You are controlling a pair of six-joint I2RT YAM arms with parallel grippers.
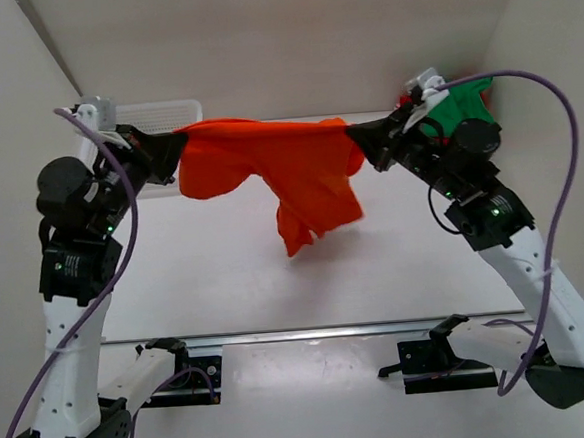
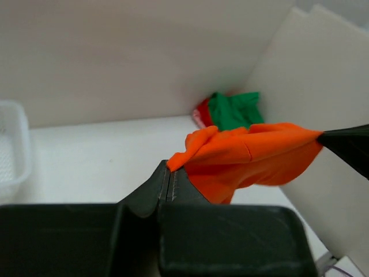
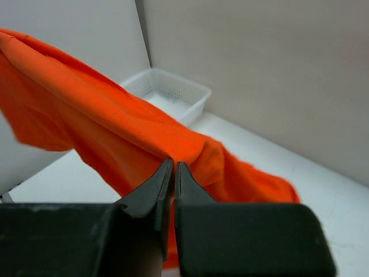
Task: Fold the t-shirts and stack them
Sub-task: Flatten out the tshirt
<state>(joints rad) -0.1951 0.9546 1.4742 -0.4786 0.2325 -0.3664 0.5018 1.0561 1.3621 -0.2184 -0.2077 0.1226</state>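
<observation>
The bright orange t-shirt [image 1: 279, 170] hangs stretched in the air between both grippers, its lower part drooping toward the table. My left gripper [image 1: 180, 144] is shut on its left edge; in the left wrist view the cloth [image 2: 248, 153] leaves the closed fingertips [image 2: 168, 173]. My right gripper [image 1: 354, 134] is shut on its right edge; in the right wrist view the orange shirt [image 3: 115, 138] drapes over the closed fingertips [image 3: 173, 170]. A folded green shirt [image 1: 462, 107] lies on a red one [image 2: 202, 112] at the back right corner, also in the left wrist view [image 2: 233, 109].
A white plastic mesh basket [image 1: 155, 118] stands at the back left, behind the left arm, also in the right wrist view [image 3: 173, 92] and at the left wrist view's left edge [image 2: 11, 144]. White walls enclose the table on three sides.
</observation>
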